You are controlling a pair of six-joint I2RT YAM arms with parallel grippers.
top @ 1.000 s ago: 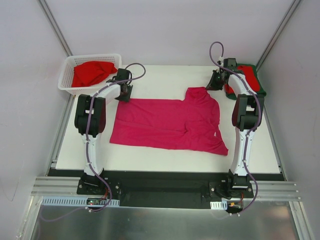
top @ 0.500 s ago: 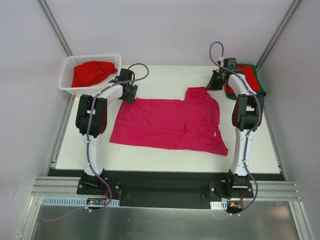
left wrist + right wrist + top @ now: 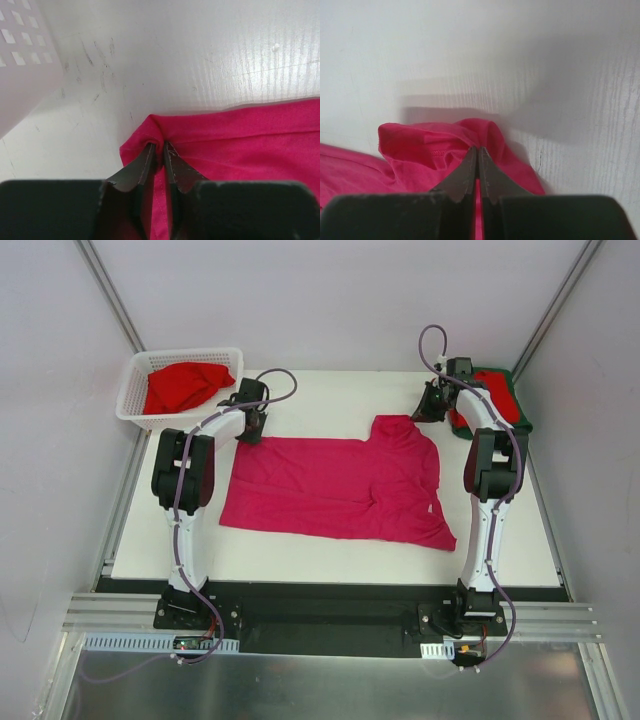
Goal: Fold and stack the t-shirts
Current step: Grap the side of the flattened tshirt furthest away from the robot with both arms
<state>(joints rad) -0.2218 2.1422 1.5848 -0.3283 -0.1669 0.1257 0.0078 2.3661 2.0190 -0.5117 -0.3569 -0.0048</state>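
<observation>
Magenta t-shirt (image 3: pixel 335 488) was found spread flat across the table (image 3: pixel 330 400), its far left corner pinched in the clenched left gripper (image 3: pixel 160 150) and a bunched fold at its far right edge nipped in the tightly closed right gripper (image 3: pixel 478 152). A red t-shirt (image 3: pixel 180 385) was noted in the white basket (image 3: pixel 128 412). The first fold was judged to be in hand; both held points would need to be lifted together and carried evenly toward the near hem
</observation>
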